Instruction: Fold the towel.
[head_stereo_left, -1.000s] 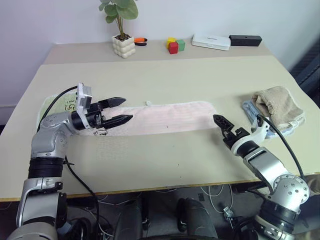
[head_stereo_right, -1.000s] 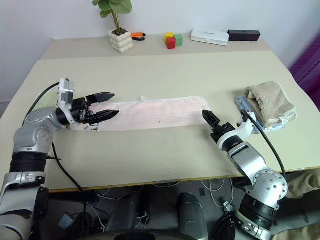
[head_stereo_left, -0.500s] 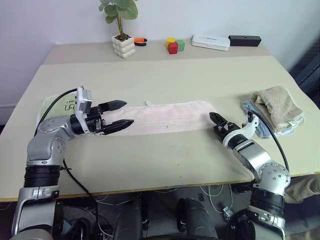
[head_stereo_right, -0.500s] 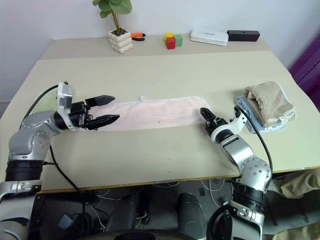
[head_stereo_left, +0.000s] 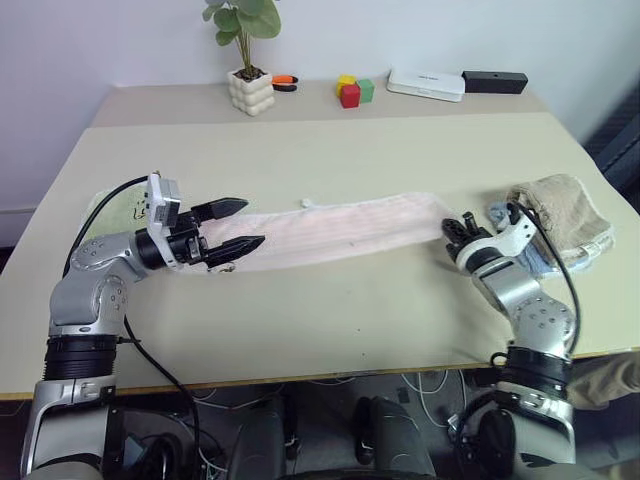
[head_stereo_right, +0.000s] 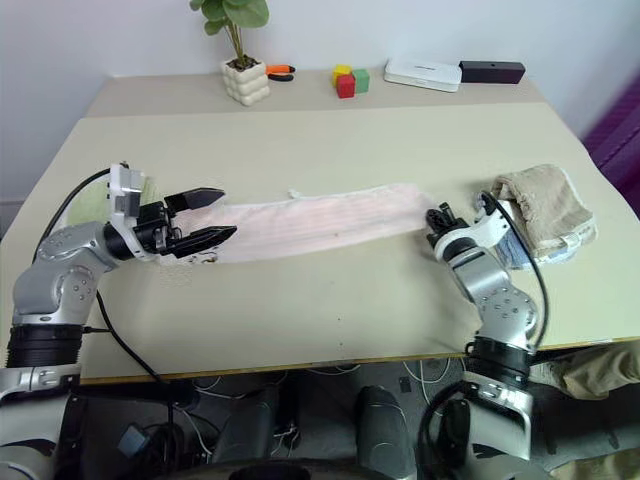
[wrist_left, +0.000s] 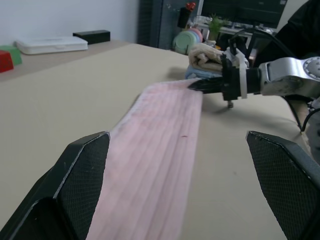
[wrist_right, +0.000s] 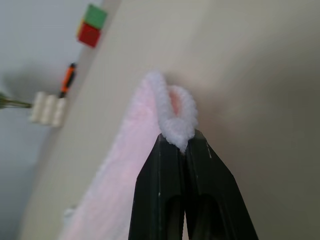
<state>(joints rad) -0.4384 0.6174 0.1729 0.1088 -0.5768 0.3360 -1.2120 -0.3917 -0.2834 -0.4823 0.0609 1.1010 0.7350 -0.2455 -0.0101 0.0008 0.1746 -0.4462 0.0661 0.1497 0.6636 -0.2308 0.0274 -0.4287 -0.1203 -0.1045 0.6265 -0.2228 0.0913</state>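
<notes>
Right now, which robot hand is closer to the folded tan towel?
The right. The right hand pinches the pink towel at its end, beside the tan towel. The left hand hangs open over the pink towel's opposite end.

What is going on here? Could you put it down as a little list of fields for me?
Job: folding a towel
Towel: pale pink, lying in a long strip across the table
Right gripper: shut on the towel's end, pinching its white trim
Left gripper: open, level over the towel's other end
Nearby: beige-tan towel beside the right arm; potted plant and coloured blocks at the far edge
</notes>
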